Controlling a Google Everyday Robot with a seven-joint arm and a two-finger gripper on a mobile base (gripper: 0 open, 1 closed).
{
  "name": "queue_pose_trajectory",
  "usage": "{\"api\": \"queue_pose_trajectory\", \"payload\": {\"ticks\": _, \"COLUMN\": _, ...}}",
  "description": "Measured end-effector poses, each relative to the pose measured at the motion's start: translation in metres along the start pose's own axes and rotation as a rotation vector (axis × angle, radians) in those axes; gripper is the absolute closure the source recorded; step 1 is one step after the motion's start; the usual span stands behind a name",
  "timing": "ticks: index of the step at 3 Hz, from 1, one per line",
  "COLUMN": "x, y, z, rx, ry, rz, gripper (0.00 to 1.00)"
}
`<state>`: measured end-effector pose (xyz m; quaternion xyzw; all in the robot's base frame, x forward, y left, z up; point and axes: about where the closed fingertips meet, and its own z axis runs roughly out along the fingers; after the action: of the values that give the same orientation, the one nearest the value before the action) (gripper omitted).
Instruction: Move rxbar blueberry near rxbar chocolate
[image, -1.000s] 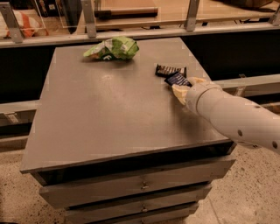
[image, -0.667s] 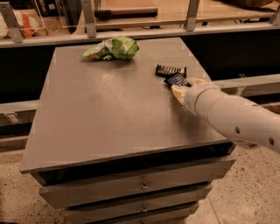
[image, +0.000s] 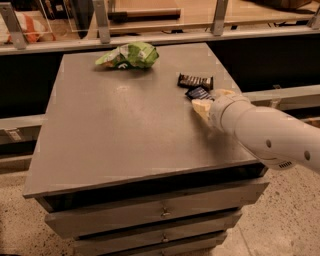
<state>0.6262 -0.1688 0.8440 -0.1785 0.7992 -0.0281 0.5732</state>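
Camera view — the one view we have, looking down on a grey cabinet.

Cabinet top: a flat grey surface; we see drawer fronts stacked below its front edge.

Rxbar chocolate: it lies flat near the right edge of the top, towards the back, its dark brown-black wrapper showing pale lettering.

Rxbar blueberry: we find it just in front of the rxbar chocolate, very close to it, perhaps touching at one corner. Its navy wrapper is tilted at an angle to the other bar, and its near end is hidden by the gripper.

Gripper: it sits low over the right side of the top, right at the rxbar blueberry, its pale tip meeting the wrapper.

Gripper state: its fingers are apart, not together, but we cannot tell whether they are clamped on the bar — the contact is hidden from us.

Arm: a thick white tube that comes in from the lower right and crosses the cabinet's right edge.

Green chip bag: crumpled, at the back of the top left of centre, well apart from both bars.

Floor: speckled and pale around the cabinet.
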Motion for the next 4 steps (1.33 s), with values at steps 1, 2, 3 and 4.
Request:
{"api": "queue_pose_trajectory", "payload": {"ticks": 1, "x": -0.004, "y": -0.001, "z": -0.001, "rx": 0.001, "ry": -0.002, "rz": 0.012, "gripper": 0.00}}
{"api": "queue_pose_trajectory", "payload": {"ticks": 2, "x": -0.015, "y": -0.008, "z": -0.008, "rx": -0.002, "ry": -0.015, "rz": 0.042, "gripper": 0.00}}
{"api": "queue_pose_trajectory", "payload": {"ticks": 3, "x": -0.037, "y": -0.023, "z": -0.019, "rx": -0.014, "ry": -0.045, "rz": 0.076, "gripper": 0.00}}
{"api": "queue_pose_trajectory", "payload": {"ticks": 4, "x": -0.046, "y": -0.045, "z": -0.027, "rx": -0.035, "ry": -0.045, "rz": 0.099, "gripper": 0.00}}
